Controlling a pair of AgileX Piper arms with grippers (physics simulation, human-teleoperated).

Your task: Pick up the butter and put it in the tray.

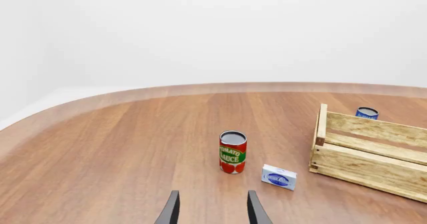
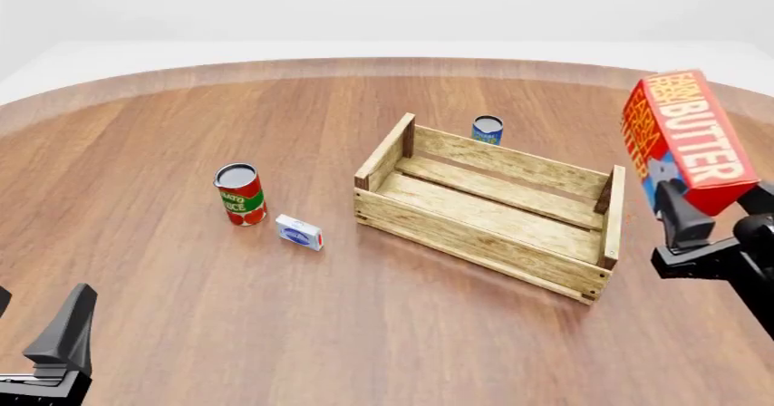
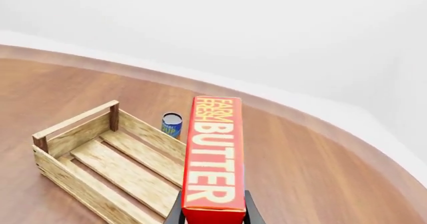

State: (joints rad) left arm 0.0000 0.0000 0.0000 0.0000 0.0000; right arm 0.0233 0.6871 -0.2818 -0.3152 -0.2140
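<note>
Beside tray (image 2: 490,208), butter (image 2: 687,140) upright, slightly tilted.

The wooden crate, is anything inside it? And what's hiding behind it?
Nothing is inside the tray, only bare slats. A small blue can stands behind it; its bottom is hidden by the wall.

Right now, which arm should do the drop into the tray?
Right. Its gripper is shut on the butter, lifted beside the tray. The left gripper hangs open, far off.
</note>
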